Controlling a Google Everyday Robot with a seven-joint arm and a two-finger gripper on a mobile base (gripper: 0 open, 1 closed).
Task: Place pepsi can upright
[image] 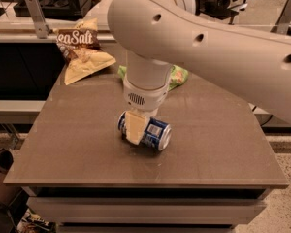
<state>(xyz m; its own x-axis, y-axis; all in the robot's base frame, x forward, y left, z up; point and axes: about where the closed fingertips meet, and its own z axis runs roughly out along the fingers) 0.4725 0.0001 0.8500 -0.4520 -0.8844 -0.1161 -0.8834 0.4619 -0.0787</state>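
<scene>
The pepsi can (154, 133) is blue with white lettering and silver rims. It lies on its side near the middle of the brown table (223, 144), with its long axis running left to right. My gripper (136, 128) points down from the white wrist directly onto the can. Its cream part crosses the front of the can's left half, so blue shows on both sides of it. The can's far side is hidden behind the gripper.
A brown-and-cream "Sea Salt" snack bag (82, 52) lies at the table's back left. A green bag (177, 76) lies behind my wrist, partly hidden. My large white arm (208, 38) spans the upper right. Shelves and equipment stand behind the table.
</scene>
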